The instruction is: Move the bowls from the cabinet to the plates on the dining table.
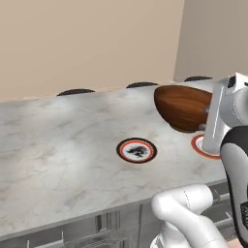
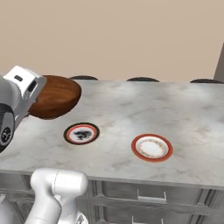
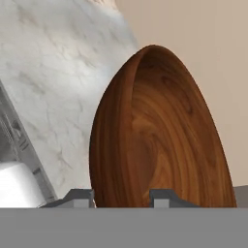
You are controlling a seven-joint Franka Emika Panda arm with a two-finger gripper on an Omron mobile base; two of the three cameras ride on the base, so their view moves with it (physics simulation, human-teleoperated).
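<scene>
Marble table (image 2: 183,113) w/ 2 plates (image 2: 152,147), gripper-held wood bowl (image 1: 183,107)

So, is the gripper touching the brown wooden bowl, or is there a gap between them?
Touching. In the hand view the gripper has one finger on each side of the wooden bowl's rim, with no gap, and the right base view shows the bowl held tilted above the table.

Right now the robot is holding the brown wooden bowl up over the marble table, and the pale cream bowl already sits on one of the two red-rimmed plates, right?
Not quite. The tool does hold the brown wooden bowl above the marble table, but no cream bowl is on either plate. The right base view shows both plates bare: the dark-centred plate and the pale-centred plate.
</scene>
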